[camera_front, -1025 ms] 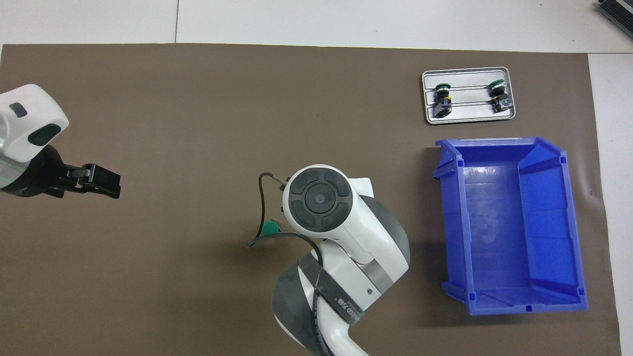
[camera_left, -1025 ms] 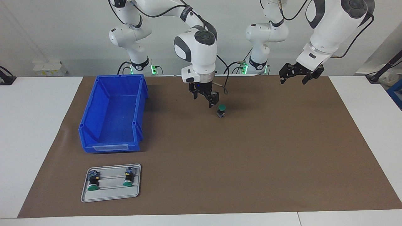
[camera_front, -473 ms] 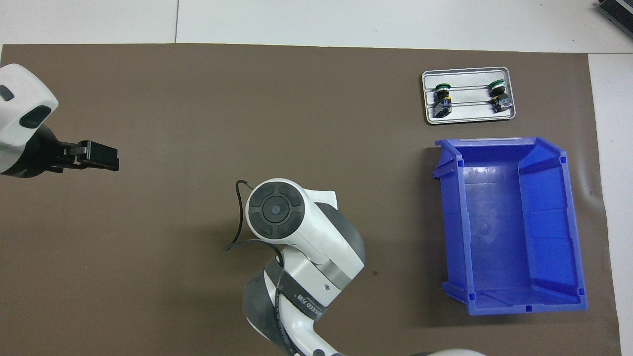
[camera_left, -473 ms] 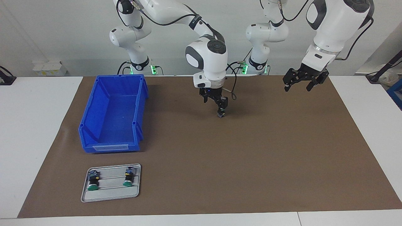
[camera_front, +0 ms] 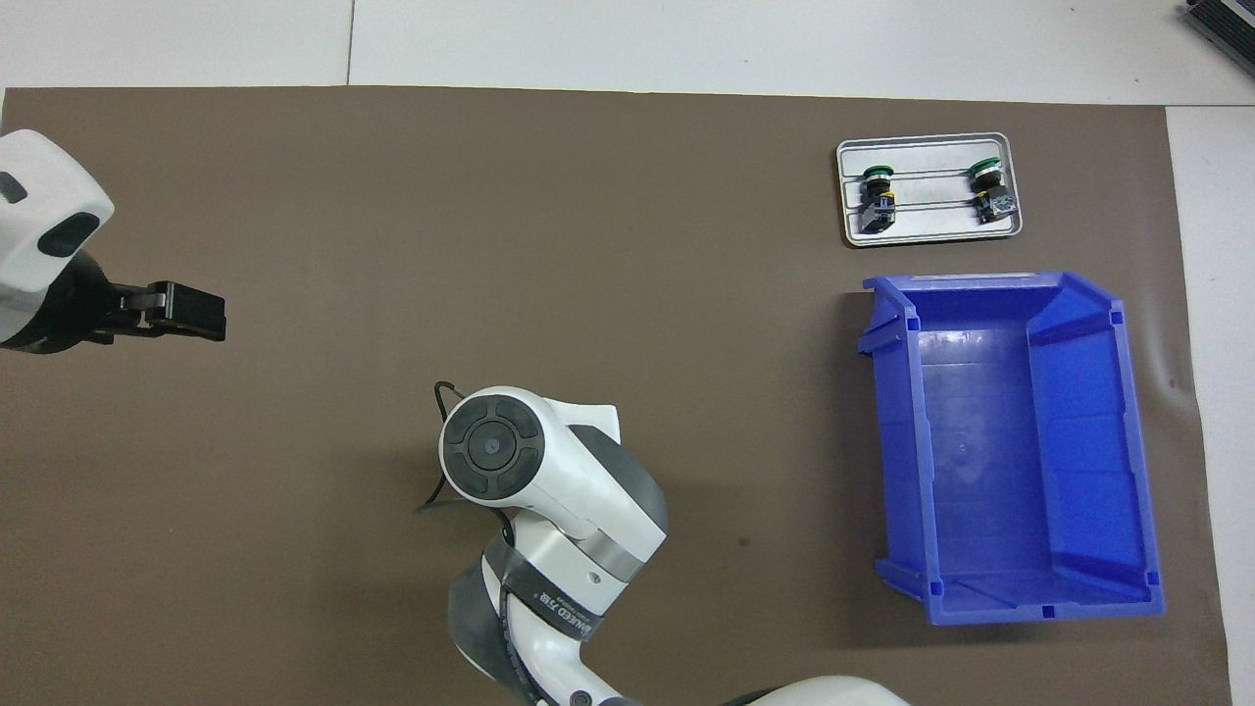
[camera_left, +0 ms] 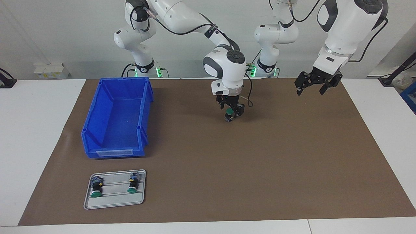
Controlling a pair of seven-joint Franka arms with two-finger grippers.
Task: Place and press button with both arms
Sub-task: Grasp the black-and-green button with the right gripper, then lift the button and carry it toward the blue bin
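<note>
The button (camera_left: 229,114) stands upright on the brown mat in the middle of the table, its green cap on top. My right gripper (camera_left: 231,110) is low over it and open, with a finger on either side of the cap; I cannot tell whether they touch it. In the overhead view the right arm's wrist (camera_front: 490,446) hides both the button and that gripper. My left gripper (camera_left: 312,87) is open and empty, raised over the mat toward the left arm's end of the table; it also shows in the overhead view (camera_front: 196,312).
A blue bin (camera_left: 113,152) (camera_front: 892,431) stands toward the right arm's end. A grey tray (camera_left: 113,200) (camera_front: 931,224), farther from the robots than the bin, holds two more buttons (camera_left: 96,188) (camera_left: 132,186) lying on their sides.
My right gripper moved from beside the button to over it and came down around the cap. My left gripper shifted a little.
</note>
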